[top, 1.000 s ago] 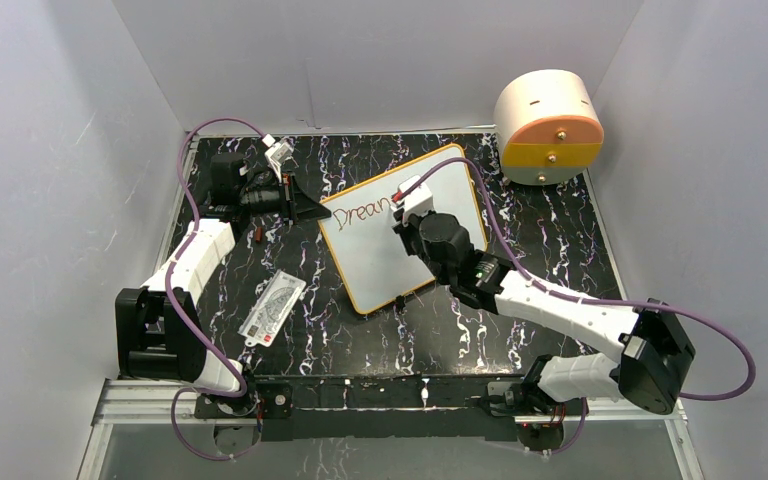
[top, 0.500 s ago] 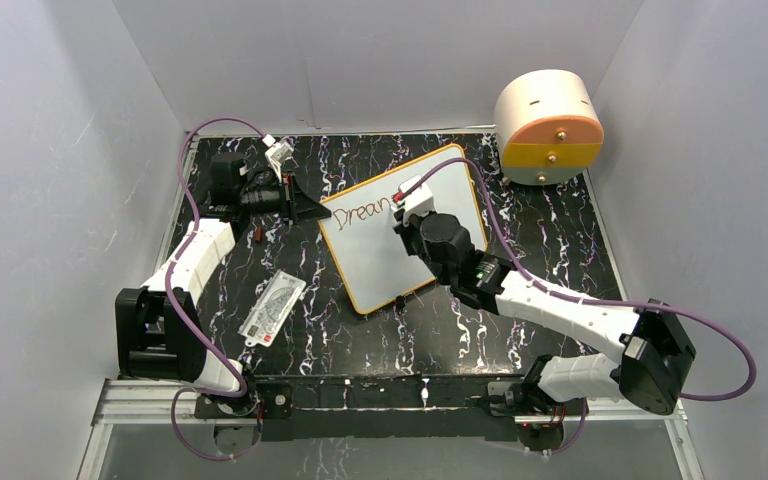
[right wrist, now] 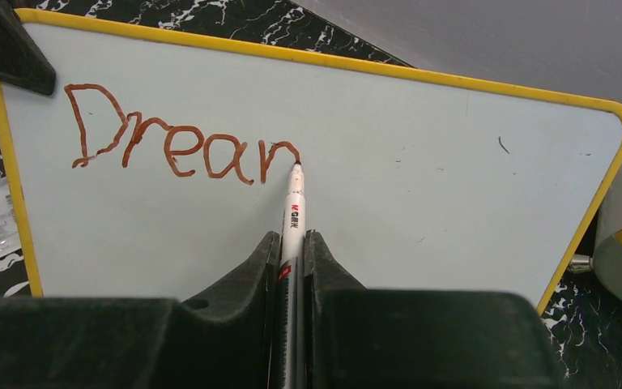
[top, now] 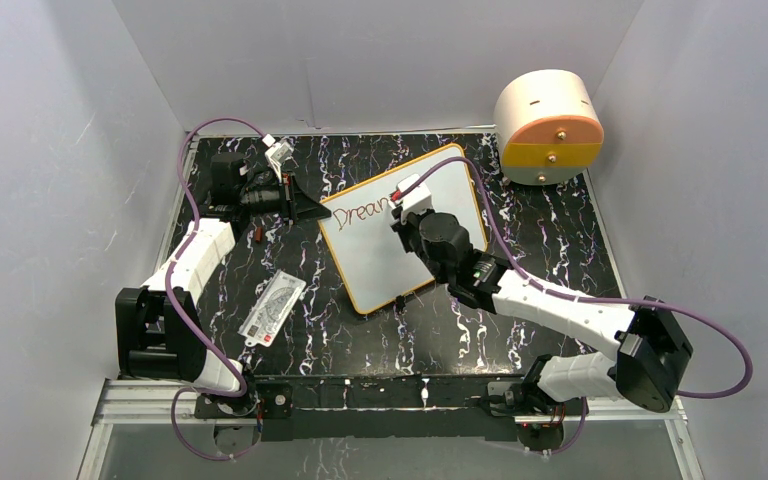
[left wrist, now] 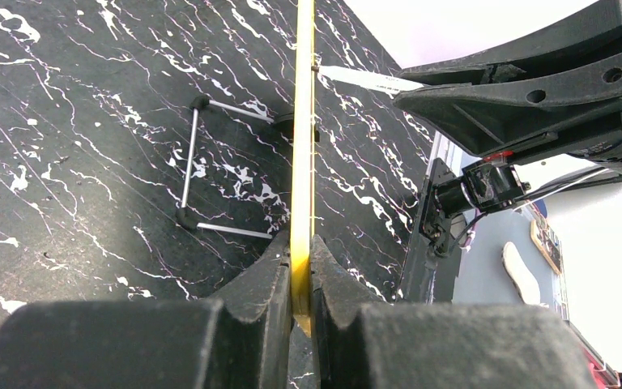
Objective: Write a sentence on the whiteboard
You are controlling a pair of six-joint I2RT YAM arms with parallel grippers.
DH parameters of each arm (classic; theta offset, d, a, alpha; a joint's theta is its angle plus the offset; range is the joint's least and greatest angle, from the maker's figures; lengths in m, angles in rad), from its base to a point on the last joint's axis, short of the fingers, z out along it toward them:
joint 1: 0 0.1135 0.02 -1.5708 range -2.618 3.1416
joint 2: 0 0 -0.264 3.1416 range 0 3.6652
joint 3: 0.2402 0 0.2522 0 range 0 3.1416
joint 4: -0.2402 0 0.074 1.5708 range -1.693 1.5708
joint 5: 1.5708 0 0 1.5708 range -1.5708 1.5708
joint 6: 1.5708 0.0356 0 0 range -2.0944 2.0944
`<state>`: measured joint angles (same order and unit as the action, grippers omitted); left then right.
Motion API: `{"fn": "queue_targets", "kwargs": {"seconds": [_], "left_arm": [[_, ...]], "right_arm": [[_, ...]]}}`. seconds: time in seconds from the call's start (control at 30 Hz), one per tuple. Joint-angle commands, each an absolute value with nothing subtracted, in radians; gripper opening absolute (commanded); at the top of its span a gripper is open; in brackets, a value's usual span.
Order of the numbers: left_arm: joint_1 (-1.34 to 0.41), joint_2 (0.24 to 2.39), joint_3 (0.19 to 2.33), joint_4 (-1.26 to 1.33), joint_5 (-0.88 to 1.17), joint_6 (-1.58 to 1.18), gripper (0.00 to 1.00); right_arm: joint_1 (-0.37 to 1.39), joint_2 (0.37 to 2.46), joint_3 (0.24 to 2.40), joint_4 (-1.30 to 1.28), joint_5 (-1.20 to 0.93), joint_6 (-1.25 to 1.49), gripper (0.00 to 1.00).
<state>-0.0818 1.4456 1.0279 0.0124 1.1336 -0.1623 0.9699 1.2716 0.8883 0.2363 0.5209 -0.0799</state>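
Right wrist, whiteboard (right wrist: 421, 178) ahead of right hand (right wrist: 291, 237), marker (right wrist: 293, 207) touching

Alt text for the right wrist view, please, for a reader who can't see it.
The right tool grips a white marker whose tip touches a yellow-framed whiteboard at the end of reddish-brown handwriting reading "Drean". A black marbled table shows beyond the board's edges.

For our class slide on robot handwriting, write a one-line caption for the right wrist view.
Right gripper clamps a marker against the whiteboard; the sentence reads "Drean" so far.
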Motion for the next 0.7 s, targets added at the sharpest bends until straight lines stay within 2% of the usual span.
{"fn": "queue_targets", "kwargs": {"seconds": [0.0, 0.67], "left_arm": [[-0.118, 1.473, 1.021, -0.070, 1.121, -0.129, 0.00], [-0.120, 1.468, 1.024, -0.081, 1.107, -0.122, 0.00]], "right_arm": [[0.962, 1.289, 0.936, 0.314, 0.532, -0.099, 0.00], [0.936, 1.269, 0.917, 0.291, 0.569, -0.097, 0.00]]}}
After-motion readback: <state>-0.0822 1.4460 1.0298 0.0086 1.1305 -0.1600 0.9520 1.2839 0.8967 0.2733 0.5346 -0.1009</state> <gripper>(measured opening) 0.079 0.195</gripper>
